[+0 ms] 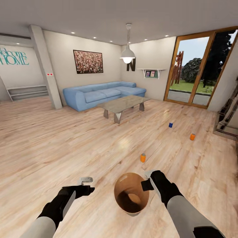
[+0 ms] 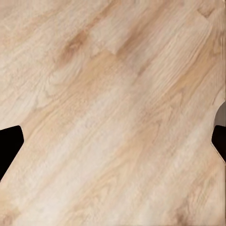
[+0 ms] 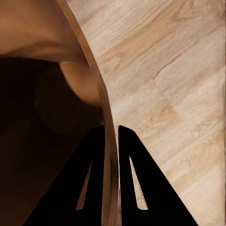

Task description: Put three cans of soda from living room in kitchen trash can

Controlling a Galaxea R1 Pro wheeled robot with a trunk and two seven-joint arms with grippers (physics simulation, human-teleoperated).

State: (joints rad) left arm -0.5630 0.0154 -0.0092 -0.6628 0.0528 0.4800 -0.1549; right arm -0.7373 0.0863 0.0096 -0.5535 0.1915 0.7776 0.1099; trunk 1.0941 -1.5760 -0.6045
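Three soda cans stand on the light wood floor ahead: an orange can (image 1: 142,157) nearest me, a dark blue can (image 1: 170,125) farther off, and a second orange can (image 1: 192,136) to the right. The trash can (image 1: 132,189), glossy brown inside, hangs tilted above the floor between my arms. My right gripper (image 1: 147,180) is shut on its right rim. In the right wrist view the right gripper (image 3: 111,131) pinches the trash can's rim (image 3: 107,108), with the dark inside of the can on one side. My left gripper (image 1: 88,184) is open and holds nothing. In the left wrist view the left gripper (image 2: 113,141) is spread wide over bare floor.
A light blue corner sofa (image 1: 102,94) and a glass coffee table (image 1: 124,104) stand at the back. Wood-framed glass doors (image 1: 195,76) are at the right, and a fireplace (image 1: 228,115) sits at the right edge. Open wood floor lies between me and the cans.
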